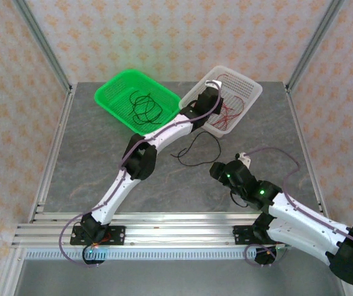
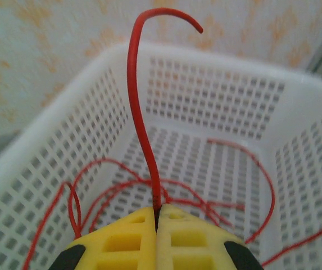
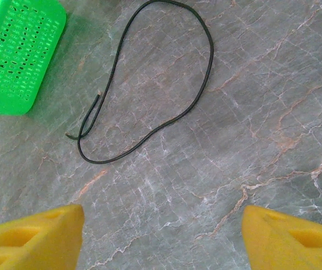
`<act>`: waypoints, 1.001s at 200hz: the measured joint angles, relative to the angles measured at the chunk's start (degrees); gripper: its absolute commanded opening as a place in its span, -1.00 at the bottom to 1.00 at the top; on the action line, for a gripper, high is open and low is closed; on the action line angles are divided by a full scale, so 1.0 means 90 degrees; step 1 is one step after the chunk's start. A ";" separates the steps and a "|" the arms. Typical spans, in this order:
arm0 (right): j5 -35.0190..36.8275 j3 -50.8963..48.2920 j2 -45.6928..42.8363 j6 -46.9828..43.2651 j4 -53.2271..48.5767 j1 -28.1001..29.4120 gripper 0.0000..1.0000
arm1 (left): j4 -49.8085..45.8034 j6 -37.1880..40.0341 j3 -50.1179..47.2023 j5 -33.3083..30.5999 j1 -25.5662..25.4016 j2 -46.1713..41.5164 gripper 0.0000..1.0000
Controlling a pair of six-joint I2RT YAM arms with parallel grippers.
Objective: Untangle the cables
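On the table (image 1: 90, 154) in the top view, black cables (image 1: 144, 106) are piled in a green basket (image 1: 105, 95), red cables (image 1: 228, 112) in a white basket (image 1: 253, 87) with the left gripper (image 1: 209, 92) over it, and a loose black cable (image 1: 196, 148) is left by the right gripper (image 1: 215, 168). In the left wrist view, one red cable (image 2: 140, 112) is pinched upright between pressed-together fingers (image 2: 121, 242). In the right wrist view, fingers (image 3: 31, 236) are spread wide, just short of that loose black cable.

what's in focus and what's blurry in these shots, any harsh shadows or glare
Left wrist view: the red wire pinched in the left claw is fairly crisp, the wallpaper behind the white basket blurred. Right wrist view: black cable and table sharp, soft shadow beside the green basket. Top external view: even light, no harsh glare.
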 measured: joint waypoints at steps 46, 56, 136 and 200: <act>0.0000 0.0000 0.0000 0.0046 0.0000 0.0000 0.47 | -0.0816 0.0265 0.0041 0.0410 0.0204 0.0206 -0.54; 0.0002 0.0000 0.0002 0.0049 0.0000 0.0000 0.47 | -0.0945 0.0384 0.0078 0.0437 0.0228 0.0209 -0.33; 0.0000 0.0000 0.0044 0.0097 0.0000 0.0000 0.47 | -0.1217 0.0590 0.0362 0.0539 0.0226 0.0112 0.51; 0.0005 0.0000 0.0437 0.0243 0.0000 0.0000 0.46 | -0.1277 0.0678 -0.0199 0.0556 0.0090 -0.1389 0.88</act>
